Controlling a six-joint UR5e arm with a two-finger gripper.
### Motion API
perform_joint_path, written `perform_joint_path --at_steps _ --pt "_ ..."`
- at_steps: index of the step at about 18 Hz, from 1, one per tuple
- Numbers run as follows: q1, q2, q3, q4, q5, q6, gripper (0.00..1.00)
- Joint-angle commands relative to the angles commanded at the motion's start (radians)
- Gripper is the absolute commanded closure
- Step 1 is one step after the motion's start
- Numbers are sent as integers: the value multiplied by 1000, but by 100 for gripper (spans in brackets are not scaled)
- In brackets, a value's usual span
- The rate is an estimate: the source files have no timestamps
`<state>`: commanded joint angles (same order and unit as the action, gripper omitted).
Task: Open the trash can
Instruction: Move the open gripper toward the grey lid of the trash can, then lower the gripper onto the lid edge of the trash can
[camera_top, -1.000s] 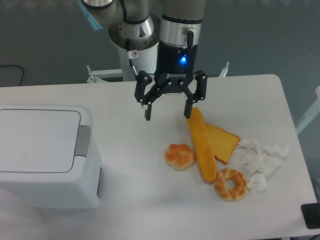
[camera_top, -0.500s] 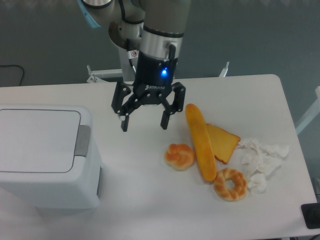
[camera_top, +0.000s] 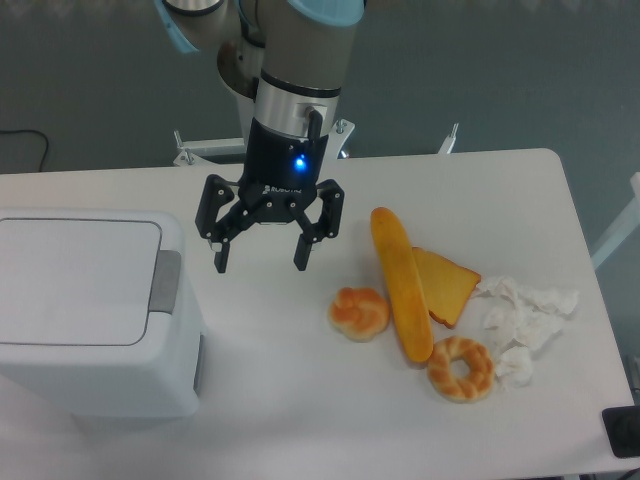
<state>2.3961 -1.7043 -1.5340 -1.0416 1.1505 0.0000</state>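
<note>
With the jaws of our black two-finger gripper (camera_top: 259, 256) spread wide and empty, we should line one fingertip over the grey push-button strip (camera_top: 165, 281) and press straight down. It sits on the large white boxy plastic trash can (camera_top: 90, 310) at the bench's left, lid shut.

White table (camera_top: 500, 170) with rounded corners, dark grey-teal floor (camera_top: 520, 70) behind it (a black cable (camera_top: 25, 145) trailing at left), even, soft light

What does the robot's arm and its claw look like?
The arm is a thick grey tube with a shiny silver band and light-blue caps at the joints. The gripper is black, with two jointed fingers like crab claws, a glowing blue light on its body, small white lettering, and a thin black cable clipped on the wrist.
</note>
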Motion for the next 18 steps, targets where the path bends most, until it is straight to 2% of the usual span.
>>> perform_joint_path --at_steps 9,18 --pt "-2 0 0 0 -5 0 0" --pt "-34 -18 0 0 -3 2 0"
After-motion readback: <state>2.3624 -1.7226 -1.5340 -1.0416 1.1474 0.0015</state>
